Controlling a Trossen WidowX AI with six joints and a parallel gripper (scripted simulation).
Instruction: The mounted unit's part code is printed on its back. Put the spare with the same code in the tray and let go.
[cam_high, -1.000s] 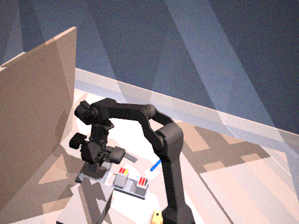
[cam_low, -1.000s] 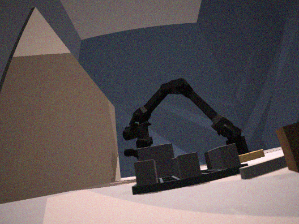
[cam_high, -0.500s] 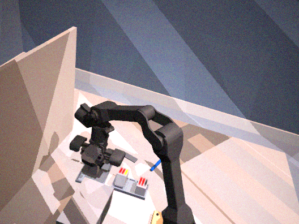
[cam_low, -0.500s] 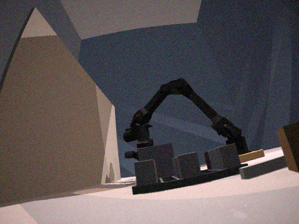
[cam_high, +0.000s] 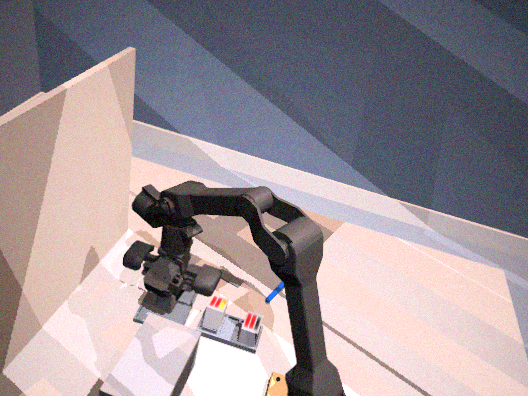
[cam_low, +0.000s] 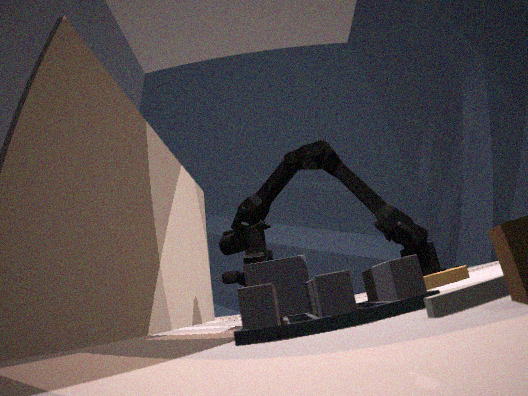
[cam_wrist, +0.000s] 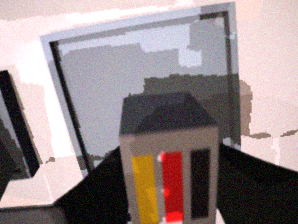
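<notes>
My bench (cam_high: 410, 280) spreads pale and patchy under everything, with a tall tan wall panel (cam_high: 65, 175) standing behind the tray. My arm (cam_high: 300, 260) rises beside the rack and bends over so that the wrist hangs straight above the tray (cam_wrist: 150, 75), a flat grey one with a thin raised rim, lying just beside the rack (cam_high: 232, 332). That rack is a dark flat base, and two spare blocks (cam_high: 216, 312) stand on it, each showing red stripes on top. A short blue stick (cam_high: 274, 292) lies on the bench beyond the rack. My claw (cam_high: 165, 287) is closed on the spare (cam_wrist: 170, 165), a grey block with a dark top and a yellow, a red and a black stripe on the face turned to my wrist camera. The spare sits over the tray's inside, within its rim; I cannot tell whether its base touches the tray floor.
</notes>
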